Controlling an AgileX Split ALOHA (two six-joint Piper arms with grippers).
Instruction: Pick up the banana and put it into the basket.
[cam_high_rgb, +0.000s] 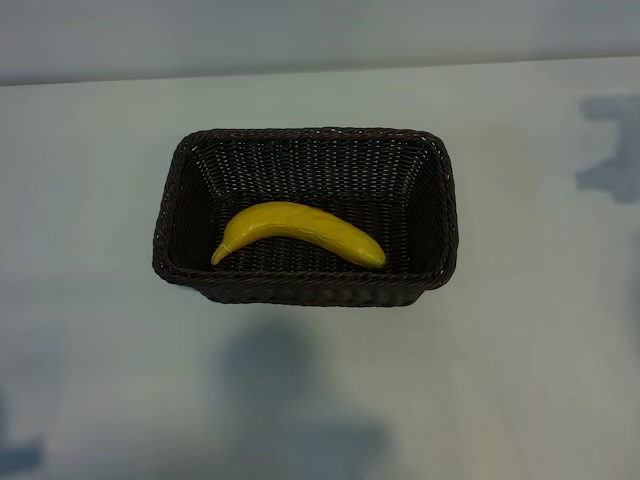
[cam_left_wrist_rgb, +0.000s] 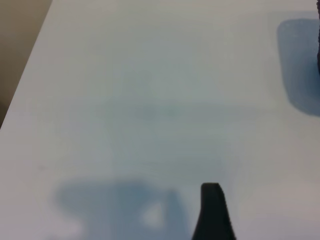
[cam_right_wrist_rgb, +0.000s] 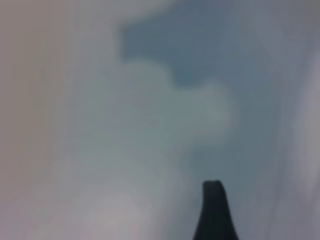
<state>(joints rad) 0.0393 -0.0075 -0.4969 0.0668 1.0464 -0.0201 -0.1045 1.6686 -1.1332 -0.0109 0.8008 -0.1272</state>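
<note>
Exterior view: banana (cam_high_rgb: 298, 232) lying lengthwise across basket (cam_high_rgb: 440, 200) floor at frame centre, apart from both arms; left hand (cam_left_wrist_rgb: 212, 212) and right hand (cam_right_wrist_rgb: 214, 210) spread, grasping nothing.

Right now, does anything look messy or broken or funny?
No, nothing stands out. The curved bright yellow banana lies whole on the floor of the dark brown woven wicker basket, which sits upright and flat on the pale table. Nothing is spilled or tipped.

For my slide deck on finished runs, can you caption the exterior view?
Banana lying inside the dark wicker basket on a pale table, no arm in frame.
</note>
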